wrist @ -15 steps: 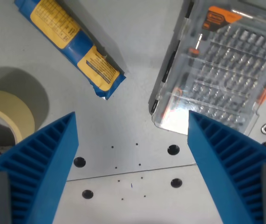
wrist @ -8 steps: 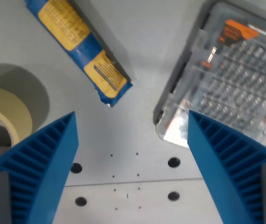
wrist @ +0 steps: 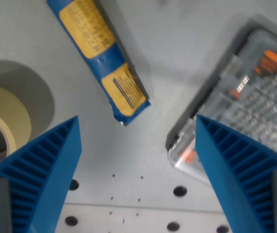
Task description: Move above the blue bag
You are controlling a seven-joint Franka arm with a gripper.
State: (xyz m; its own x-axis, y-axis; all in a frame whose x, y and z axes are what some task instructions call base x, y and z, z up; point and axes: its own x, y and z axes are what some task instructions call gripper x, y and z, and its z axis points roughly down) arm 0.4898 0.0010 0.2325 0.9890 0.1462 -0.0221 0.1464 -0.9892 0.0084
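Blue bag with yellow labels (wrist: 101,53) lies ahead of the open, empty tool (wrist: 136,160); overshoot risks centring over the clear plastic bit case (wrist: 240,111).

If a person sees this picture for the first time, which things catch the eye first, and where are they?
The two ribbed blue fingers of the open hand fill the lower corners. Between them, higher up, the blue bag with yellow labels lies slanted on the grey table. A clear bit case sits at the wrist view's right, and a tape roll at its left edge.
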